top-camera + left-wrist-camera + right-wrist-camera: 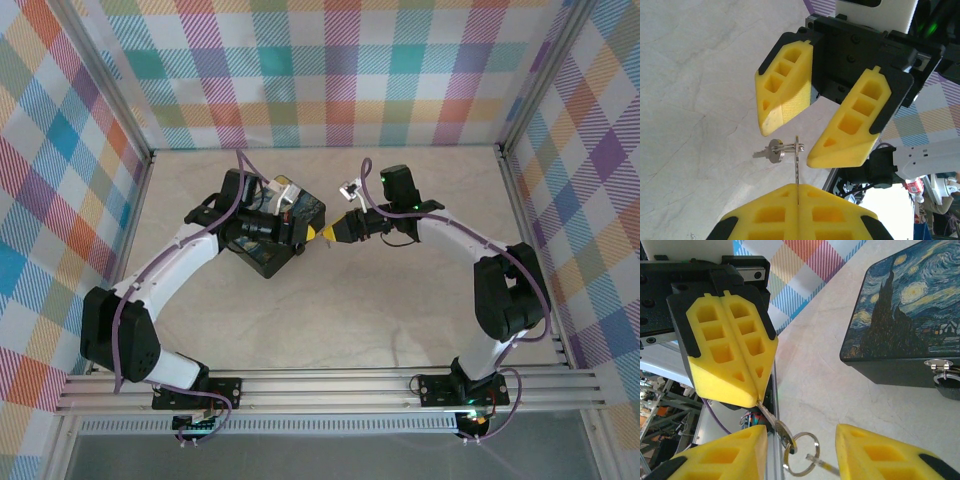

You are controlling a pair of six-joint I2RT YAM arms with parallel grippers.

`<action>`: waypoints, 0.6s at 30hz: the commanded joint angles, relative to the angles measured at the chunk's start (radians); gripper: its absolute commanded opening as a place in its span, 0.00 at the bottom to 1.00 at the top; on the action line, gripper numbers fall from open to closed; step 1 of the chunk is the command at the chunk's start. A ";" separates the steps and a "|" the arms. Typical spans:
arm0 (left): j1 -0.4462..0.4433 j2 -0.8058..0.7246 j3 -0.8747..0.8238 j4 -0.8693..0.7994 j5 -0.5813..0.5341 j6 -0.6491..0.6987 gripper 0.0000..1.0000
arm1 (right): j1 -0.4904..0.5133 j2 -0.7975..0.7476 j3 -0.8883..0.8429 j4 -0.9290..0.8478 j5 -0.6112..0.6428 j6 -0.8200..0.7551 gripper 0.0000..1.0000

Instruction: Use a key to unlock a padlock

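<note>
Left claw [796, 192] — pinched shut on the key [796, 170], clear of the table [690, 100] | right claw [791, 143] spread wide around the dangling ring [801, 455] — likely placed to take the key over.

White arms [165, 262] carry black joints [120, 345], purple cables [114, 322] and yellow end effector fingers [785, 80].

text: none legible | labels: none | brands: none | numbers: none
</note>
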 commanded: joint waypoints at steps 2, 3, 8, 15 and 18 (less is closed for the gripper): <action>-0.013 -0.030 -0.012 -0.005 0.021 0.023 0.00 | 0.001 -0.001 -0.002 0.036 -0.041 0.011 0.34; -0.012 -0.029 -0.013 -0.005 0.021 0.023 0.00 | 0.001 -0.003 -0.003 0.036 -0.043 0.011 0.33; -0.013 -0.026 -0.018 0.011 0.025 0.012 0.00 | 0.003 -0.017 -0.017 0.051 -0.059 0.022 0.29; -0.013 -0.025 -0.028 0.031 0.013 -0.004 0.00 | 0.003 -0.037 -0.056 0.108 -0.120 0.050 0.17; -0.013 -0.019 -0.030 0.041 0.010 -0.009 0.00 | 0.003 -0.046 -0.077 0.147 -0.141 0.078 0.14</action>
